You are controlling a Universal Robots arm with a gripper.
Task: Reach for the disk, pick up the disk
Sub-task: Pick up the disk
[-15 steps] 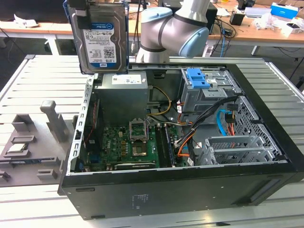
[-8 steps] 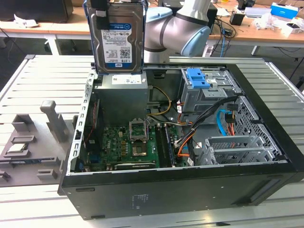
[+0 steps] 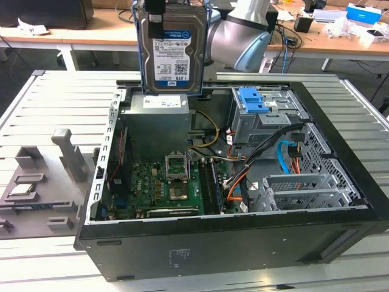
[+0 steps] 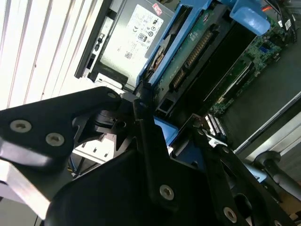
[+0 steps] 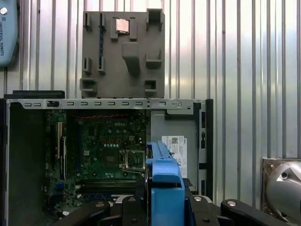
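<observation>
Disk [image 3: 172,56] is lifted clear of the case [image 3: 213,249] and hangs above the power supply [image 3: 157,125]. Gripper [image 3: 156,17] is clamped on its upper edge. The disk lies directly below the claw, long axis vertical, label facing the exterior view.

Slatted table [image 3: 61,97] bears an open computer case [image 3: 243,243] and grey fixture [image 3: 36,182].

Robotics lab, slatted metal bench [image 3: 61,103], cluttered desks [image 3: 97,35]

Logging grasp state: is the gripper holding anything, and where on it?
The hard drive, clamped by the gripper at its upper end, hanging above the computer case.
</observation>
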